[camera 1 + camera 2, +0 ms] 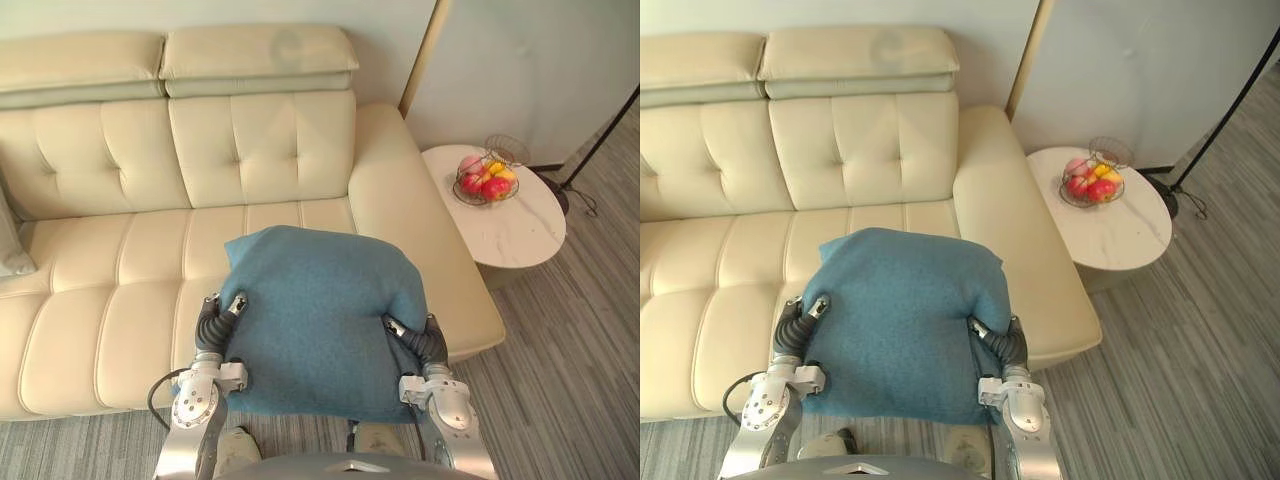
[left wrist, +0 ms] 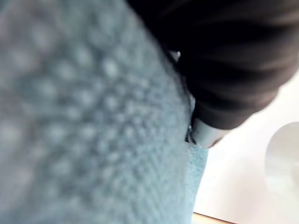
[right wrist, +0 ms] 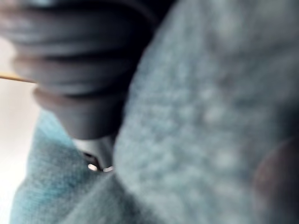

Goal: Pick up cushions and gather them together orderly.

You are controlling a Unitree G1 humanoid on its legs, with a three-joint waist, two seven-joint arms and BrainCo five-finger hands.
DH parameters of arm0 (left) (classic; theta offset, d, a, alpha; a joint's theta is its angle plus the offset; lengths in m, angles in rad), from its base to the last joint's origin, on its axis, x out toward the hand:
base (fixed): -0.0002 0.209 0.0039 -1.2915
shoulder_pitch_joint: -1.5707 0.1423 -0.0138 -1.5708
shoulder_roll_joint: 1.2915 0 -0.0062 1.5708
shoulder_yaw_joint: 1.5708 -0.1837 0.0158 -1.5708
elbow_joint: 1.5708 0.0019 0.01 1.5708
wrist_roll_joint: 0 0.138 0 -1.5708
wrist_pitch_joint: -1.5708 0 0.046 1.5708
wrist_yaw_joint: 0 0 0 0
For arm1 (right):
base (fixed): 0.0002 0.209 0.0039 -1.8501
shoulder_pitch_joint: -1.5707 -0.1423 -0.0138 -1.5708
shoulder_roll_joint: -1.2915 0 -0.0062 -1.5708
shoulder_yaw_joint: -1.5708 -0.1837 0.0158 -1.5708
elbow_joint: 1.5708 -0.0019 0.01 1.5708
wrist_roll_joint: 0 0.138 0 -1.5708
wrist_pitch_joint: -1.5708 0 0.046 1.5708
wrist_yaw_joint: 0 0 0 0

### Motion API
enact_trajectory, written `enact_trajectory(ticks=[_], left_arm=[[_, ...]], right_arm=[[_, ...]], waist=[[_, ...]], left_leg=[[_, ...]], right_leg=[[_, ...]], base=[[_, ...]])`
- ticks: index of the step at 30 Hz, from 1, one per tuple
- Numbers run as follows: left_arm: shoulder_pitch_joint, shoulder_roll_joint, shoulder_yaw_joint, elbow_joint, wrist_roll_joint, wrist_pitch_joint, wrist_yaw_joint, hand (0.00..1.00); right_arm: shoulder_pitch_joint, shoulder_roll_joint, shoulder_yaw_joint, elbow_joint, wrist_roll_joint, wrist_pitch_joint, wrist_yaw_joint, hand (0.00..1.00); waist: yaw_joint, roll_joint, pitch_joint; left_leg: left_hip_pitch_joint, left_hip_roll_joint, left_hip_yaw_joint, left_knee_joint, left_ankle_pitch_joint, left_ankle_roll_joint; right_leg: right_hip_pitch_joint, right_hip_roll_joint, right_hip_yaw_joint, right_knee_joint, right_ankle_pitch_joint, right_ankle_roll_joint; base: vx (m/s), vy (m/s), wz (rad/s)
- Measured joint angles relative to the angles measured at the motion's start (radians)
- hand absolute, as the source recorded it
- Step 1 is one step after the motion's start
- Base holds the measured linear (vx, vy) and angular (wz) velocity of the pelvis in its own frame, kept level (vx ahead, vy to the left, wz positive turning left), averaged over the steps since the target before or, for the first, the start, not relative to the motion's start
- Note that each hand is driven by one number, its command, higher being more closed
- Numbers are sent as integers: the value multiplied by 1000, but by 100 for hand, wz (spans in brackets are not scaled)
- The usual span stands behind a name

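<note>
Left hand [image 1: 222, 318] and right hand [image 1: 418, 340] sat low in the frame, one at each side of a teal cushion [image 1: 318, 310]. Each hand was clenched on the cushion's edge. A dark-tipped thumb pressed into the upper face of the cloth, and the fingers were tucked out of sight beneath it. The cloth puckered inward where each hand gripped.

The cushion was held between the two hands, filling the lower centre of the frame. Its far corners hung over the seat of a cream leather sofa [image 1: 120, 290] and its near edge over the grey wood-grain floor [image 1: 570, 340]. Both wrist views showed the teal weave pressed close against the dark ribbed covers.

At the left edge of the frame, the corner of a grey cushion [image 1: 12, 245] lay on the sofa seat, well apart from the teal one. Past the sofa's arm, at the right, stood a round white side table [image 1: 520, 235]. It carried a wire basket [image 1: 462, 196] of red and yellow fruit [image 1: 482, 184].
</note>
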Motion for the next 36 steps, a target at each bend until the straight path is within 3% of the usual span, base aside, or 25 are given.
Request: enact_trajectory(ticks=[3,5,8,9,11,15,19,28,31,36], left_arm=[[38,-6,1,-46,-1,0,-1,100],[46,-18,1,-77,-1,0,-2,100],[52,-24,11,-90,-1,-1,-4,100],[57,-26,10,-90,0,-1,-3,100],[62,-34,4,-89,0,-1,-3,100],[66,-29,5,-85,0,1,-3,100],[66,-18,5,-80,0,3,-5,100],[54,10,6,-36,0,12,-3,100],[-15,17,24,-36,0,12,30,100],[-251,44,60,-34,23,7,149,100]], right_arm=[[61,1,11,-116,0,0,0,100],[62,0,11,-151,2,0,-1,100],[61,3,15,-158,2,0,-1,100],[63,2,14,-156,1,0,-3,100],[62,3,14,-148,1,1,-15,100],[64,12,15,-145,-2,16,-14,100],[58,22,15,-100,-2,15,-10,100],[-3,20,15,27,-2,16,5,100],[-105,17,27,60,-6,16,-13,100],[-357,9,58,62,-31,15,-127,100]], waist=[[22,14,-7],[31,13,-18],[37,13,-20],[48,-3,-19],[58,21,-51],[64,-23,-55],[62,-48,-69],[63,-52,-68],[68,-62,-53],[83,-62,30]], left_leg=[[8,32,-1,80,2,6],[-24,31,-11,128,37,60],[-44,28,-48,183,74,81],[-62,19,-71,186,66,79],[12,-16,-103,19,35,62],[53,-51,-70,-84,38,37],[64,-78,-70,-134,43,29],[-6,-112,-103,-185,49,18],[-82,-114,-117,-169,67,6],[-209,-118,-150,-155,97,11]], right_leg=[[19,9,-17,38,-54,1],[22,4,-18,33,-56,-4],[52,5,-9,3,-43,-23],[60,2,6,-11,-39,-27],[37,11,11,-12,-32,-14],[41,-3,35,-80,23,8],[47,-16,60,-141,65,18],[-4,-31,63,-220,111,9],[-71,-32,58,-220,141,15],[-172,-34,30,-219,186,-1]], base=[[9,-72,7],[38,-81,1],[44,-38,0],[61,15,-21],[61,43,-25],[40,58,-18],[30,57,-15],[-30,13,-2],[-21,-22,8],[-93,-15,14]])
